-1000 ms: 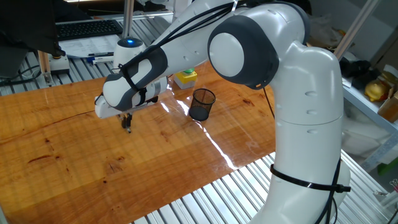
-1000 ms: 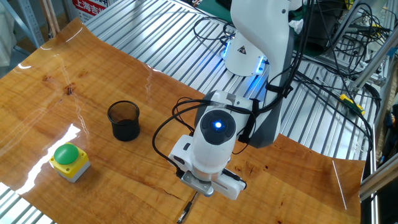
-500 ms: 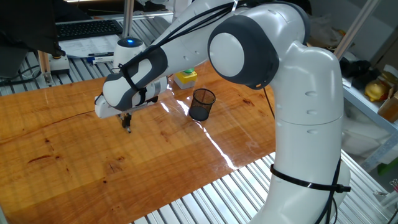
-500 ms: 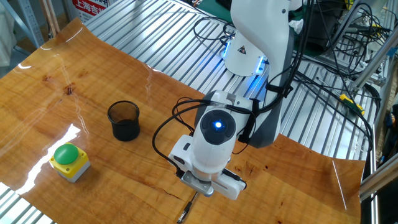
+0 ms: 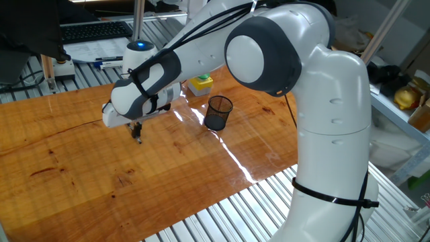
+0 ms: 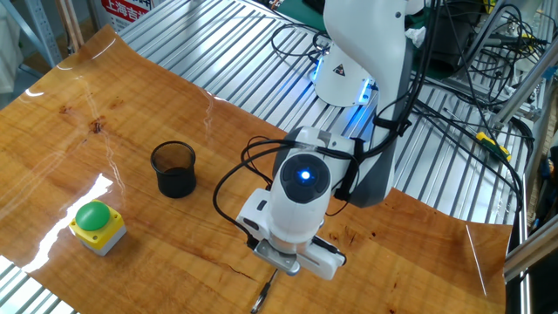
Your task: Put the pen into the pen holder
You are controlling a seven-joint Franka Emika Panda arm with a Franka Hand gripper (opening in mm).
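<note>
The pen (image 6: pixel 261 295) is a slim dark stick that slants out from under the white hand toward the image's bottom edge. My gripper (image 5: pixel 138 136) points straight down at the wooden table, its dark fingers close together with a pale bit between the tips, apparently shut on the pen's upper end. In the other fixed view the hand hides the fingers. The pen holder (image 5: pixel 218 112) (image 6: pixel 174 169), a black mesh cup, stands upright and apart, well to the right of the gripper in one fixed view.
A yellow box with a green button (image 6: pixel 97 226) (image 5: pixel 200 84) sits near the cup. The wooden table top (image 5: pixel 80 175) ends at metal slats along its two long sides. Cables (image 6: pixel 453 105) and the robot's base lie behind. A keyboard and papers (image 5: pixel 94 33) are beyond the table.
</note>
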